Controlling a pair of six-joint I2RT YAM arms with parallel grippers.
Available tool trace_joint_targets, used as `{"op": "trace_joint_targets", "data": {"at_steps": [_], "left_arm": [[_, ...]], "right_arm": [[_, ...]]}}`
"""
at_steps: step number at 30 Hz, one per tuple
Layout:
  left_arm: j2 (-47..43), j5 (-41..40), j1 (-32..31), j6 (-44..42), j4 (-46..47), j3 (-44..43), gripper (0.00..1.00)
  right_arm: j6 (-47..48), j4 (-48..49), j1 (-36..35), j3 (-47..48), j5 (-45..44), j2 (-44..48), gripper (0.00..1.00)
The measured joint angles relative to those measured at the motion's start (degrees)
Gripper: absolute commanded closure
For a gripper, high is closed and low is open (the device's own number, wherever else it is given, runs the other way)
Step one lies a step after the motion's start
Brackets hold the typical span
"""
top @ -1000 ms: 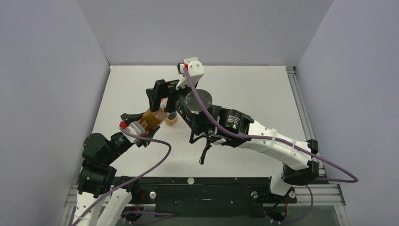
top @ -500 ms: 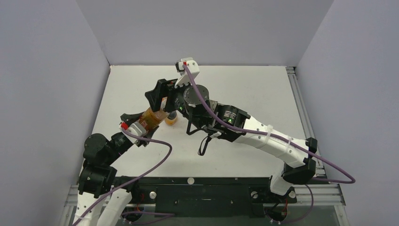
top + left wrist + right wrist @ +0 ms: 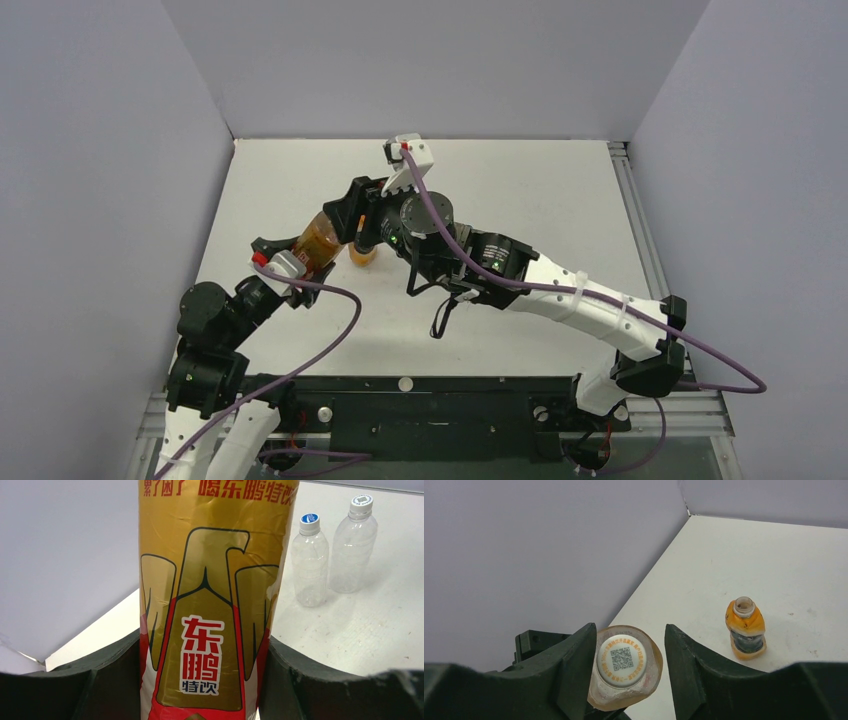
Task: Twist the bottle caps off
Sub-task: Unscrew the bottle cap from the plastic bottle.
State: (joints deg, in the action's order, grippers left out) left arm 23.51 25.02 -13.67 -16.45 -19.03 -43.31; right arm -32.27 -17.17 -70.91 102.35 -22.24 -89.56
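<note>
My left gripper (image 3: 205, 680) is shut on the reddish-brown bottle (image 3: 215, 605) with a gold and red label, and holds it tilted above the table (image 3: 318, 240). Its white cap (image 3: 621, 660), printed with a QR code, sits between my right gripper's fingers (image 3: 574, 675). My right gripper (image 3: 630, 635) is open: the left finger is close beside the cap and the right finger stands apart. An orange bottle (image 3: 745, 628) with a dark label stands capless on the table (image 3: 364, 252). Two clear bottles stand further off, one (image 3: 309, 562) with a blue cap (image 3: 310, 519), one (image 3: 353, 547) with a white cap (image 3: 362, 500).
Grey walls enclose the white table (image 3: 540, 200) on the left, back and right. The right arm (image 3: 560, 295) stretches across the middle of the table and hides the clear bottles in the top view. A metal rail (image 3: 640, 220) runs along the right edge.
My right wrist has turned and shifted slightly lower round the bottle's top. My left gripper with the bottle has shifted a little to the left.
</note>
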Motion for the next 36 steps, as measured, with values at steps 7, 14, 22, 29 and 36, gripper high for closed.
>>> {"op": "trace_joint_targets", "data": {"at_steps": [7, 14, 22, 29, 36], "left_arm": [[0.15, -0.57, 0.00, 0.83, -0.02, -0.02, 1.00], [0.59, -0.46, 0.00, 1.42, 0.00, -0.22, 1.00], [3.02, 3.26, 0.09, 8.74, -1.05, -2.73, 1.00], [3.98, 16.37, 0.24, 22.25, 1.70, -4.31, 1.00], [4.04, 28.74, 0.22, 34.07, 7.96, -4.61, 1.00]], "right_arm": [[0.00, 1.46, 0.00, 0.00, -0.17, 0.09, 0.66], [-0.13, 2.03, 0.00, 0.00, 0.15, 0.09, 0.82], [1.64, 3.93, 0.07, -0.11, 0.79, 0.48, 0.97], [7.69, 5.38, 0.72, -3.74, 10.45, 6.64, 1.00], [13.09, 9.16, 2.14, -8.09, 28.59, 12.37, 1.00]]}}
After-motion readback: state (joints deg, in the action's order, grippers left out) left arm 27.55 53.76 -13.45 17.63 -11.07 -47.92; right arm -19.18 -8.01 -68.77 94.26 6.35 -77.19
